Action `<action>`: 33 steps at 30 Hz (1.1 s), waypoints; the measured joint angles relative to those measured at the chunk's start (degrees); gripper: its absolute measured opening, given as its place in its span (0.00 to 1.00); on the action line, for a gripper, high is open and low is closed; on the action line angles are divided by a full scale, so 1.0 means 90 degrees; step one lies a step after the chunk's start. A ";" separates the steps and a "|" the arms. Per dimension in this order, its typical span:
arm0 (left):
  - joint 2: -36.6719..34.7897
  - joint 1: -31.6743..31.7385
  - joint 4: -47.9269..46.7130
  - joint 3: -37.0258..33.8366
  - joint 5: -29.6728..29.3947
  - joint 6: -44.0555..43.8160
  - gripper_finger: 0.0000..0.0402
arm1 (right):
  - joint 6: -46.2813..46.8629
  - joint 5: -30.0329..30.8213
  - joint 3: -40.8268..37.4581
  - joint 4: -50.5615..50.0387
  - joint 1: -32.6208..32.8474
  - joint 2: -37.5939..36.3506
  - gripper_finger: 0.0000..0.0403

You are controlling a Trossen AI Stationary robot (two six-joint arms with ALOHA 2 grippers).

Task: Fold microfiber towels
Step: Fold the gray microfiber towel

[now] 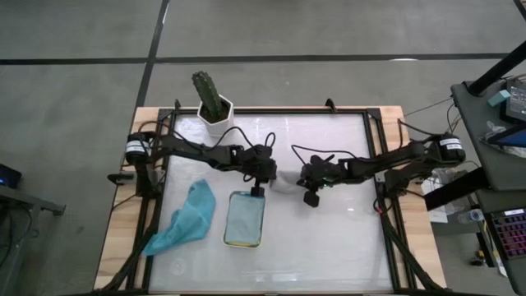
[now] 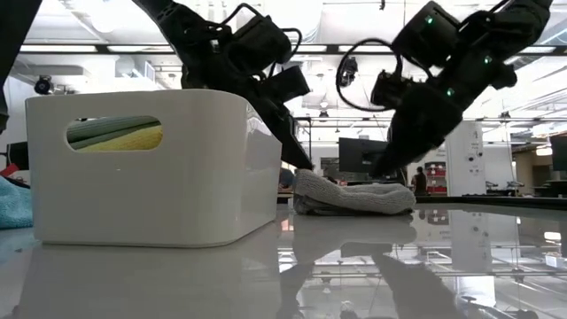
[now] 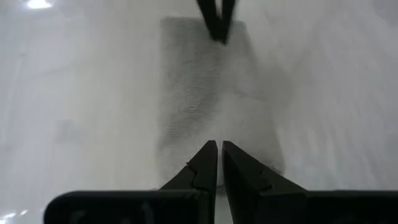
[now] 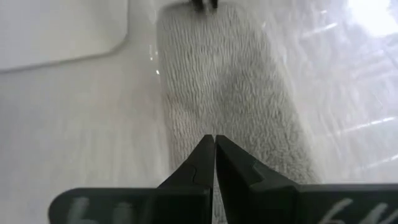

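Glossy white table (image 1: 329, 238) carries a grey towel (image 2: 354, 197), each closed end effector near one end

Grey concrete floor (image 1: 74, 33) crossed by dark seams surrounded the desk (image 1: 329, 247), w/ a glossy white top and wood edge. A potted cactus (image 1: 212, 99) stood at its far edge. A cluttered bench (image 1: 501, 107) sat at right. Behind: bright ceiling lights (image 2: 354, 13), dark monitors (image 2: 359, 155), open workshop.

Robotics lab: framed test table (image 1: 329, 247), monitors (image 2: 359, 155) behind.
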 joint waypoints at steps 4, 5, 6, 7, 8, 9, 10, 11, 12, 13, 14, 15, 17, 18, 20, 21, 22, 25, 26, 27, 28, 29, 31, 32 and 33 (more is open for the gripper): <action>0.0088 -0.0035 0.0119 0.0013 0.0140 -0.0012 0.03 | -0.0001 -0.0283 -0.0026 -0.0019 0.0017 -0.0288 0.02; 0.0114 -0.0035 0.0165 0.0017 0.0143 -0.0021 0.03 | -0.0001 -0.0354 -0.0036 -0.0028 0.0026 -0.0305 0.02; 0.0142 -0.0037 0.0162 0.0010 0.0143 -0.0022 0.03 | 0.0001 -0.0364 -0.0037 -0.0027 0.0042 -0.0305 0.02; 0.0186 -0.0037 0.0163 0.0007 0.0148 -0.0022 0.03 | 0.0004 -0.0376 -0.0037 -0.0022 0.0044 -0.0279 0.02; 0.0220 -0.0036 0.0183 0.0010 0.0157 -0.0031 0.03 | 0.0009 -0.0382 -0.0039 -0.0022 0.0044 -0.0241 0.02; 0.0230 -0.0034 0.0168 0.0009 0.0188 -0.0046 0.03 | 0.0018 -0.0383 -0.0040 -0.0015 0.0044 -0.0178 0.02; 0.0260 -0.0037 0.0175 0.0007 0.0184 -0.0041 0.03 | 0.0019 -0.0371 -0.0040 -0.0007 0.0044 -0.0097 0.02; 0.0300 -0.0037 0.0198 0.0018 0.0190 -0.0032 0.03 | 0.0019 -0.0329 -0.0042 -0.0004 0.0044 -0.0017 0.02; 0.0326 -0.0037 0.0205 0.0020 0.0209 -0.0042 0.03 | 0.0019 -0.0323 -0.0046 -0.0009 0.0041 0.0083 0.02; 0.0352 -0.0037 0.0188 0.0014 0.0206 -0.0033 0.03 | 0.0019 -0.0281 -0.0051 0.0009 0.0040 0.0192 0.02; 0.0395 -0.0035 0.0168 0.0012 0.0186 -0.0024 0.03 | 0.0017 -0.0149 -0.0051 0.0006 0.0024 0.0284 0.02; 0.0441 -0.0027 0.0172 0.0015 0.0179 -0.0027 0.03 | 0.0019 0.0060 -0.0051 -0.0072 0.0011 0.0357 0.02; 0.0494 -0.0022 0.0166 0.0015 0.0185 -0.0033 0.03 | 0.0050 0.0488 -0.0054 -0.0261 -0.0043 0.0470 0.02; 0.0501 -0.0022 0.0168 0.0015 0.0174 -0.0024 0.03 | 0.0061 0.0556 -0.0054 -0.0308 -0.0086 0.0486 0.02; 0.0501 -0.0020 0.0167 0.0012 0.0158 -0.0024 0.03 | 0.0047 0.0524 -0.0055 -0.0383 -0.0143 0.0478 0.02; 0.0478 -0.0015 0.0135 0.0012 0.0156 -0.0023 0.03 | 0.0041 0.0498 -0.0054 -0.0348 -0.0143 0.0467 0.02; 0.0466 -0.0012 0.0103 0.0012 0.0144 -0.0021 0.03 | 0.0035 0.0491 -0.0054 -0.0369 -0.0143 0.0422 0.02; 0.0403 -0.0012 0.0111 0.0019 0.0131 -0.0011 0.03 | 0.0004 0.0441 0.0022 -0.0606 -0.0141 0.0245 0.02; 0.0389 -0.0012 0.0130 0.0019 0.0131 0.0018 0.03 | 0.0001 0.0376 0.0061 -0.0675 -0.0142 0.0166 0.02; 0.0376 -0.0012 0.0158 0.0019 0.0131 0.0031 0.03 | -0.0009 0.0287 0.0091 -0.0794 -0.0151 0.0078 0.02; 0.0369 -0.0012 0.0168 0.0019 0.0131 0.0031 0.03 | -0.0038 0.0230 0.0137 -0.0924 -0.0156 0.0005 0.02; 0.0365 -0.0012 0.0155 0.0021 0.0131 0.0031 0.03 | -0.0044 0.0138 0.0175 -0.0949 -0.0161 -0.0062 0.03; 0.0351 -0.0012 0.0164 0.0019 0.0131 0.0032 0.03 | -0.0051 -0.0068 0.0223 -0.0906 -0.0170 -0.0173 0.04; 0.0340 -0.0012 0.0163 0.0022 0.0131 0.0031 0.03 | -0.0049 -0.0175 0.0244 -0.0851 -0.0170 -0.0208 0.06; 0.0331 -0.0012 0.0156 0.0041 0.0131 0.0027 0.03 | -0.0055 -0.0297 0.0266 -0.0784 -0.0170 -0.0244 0.07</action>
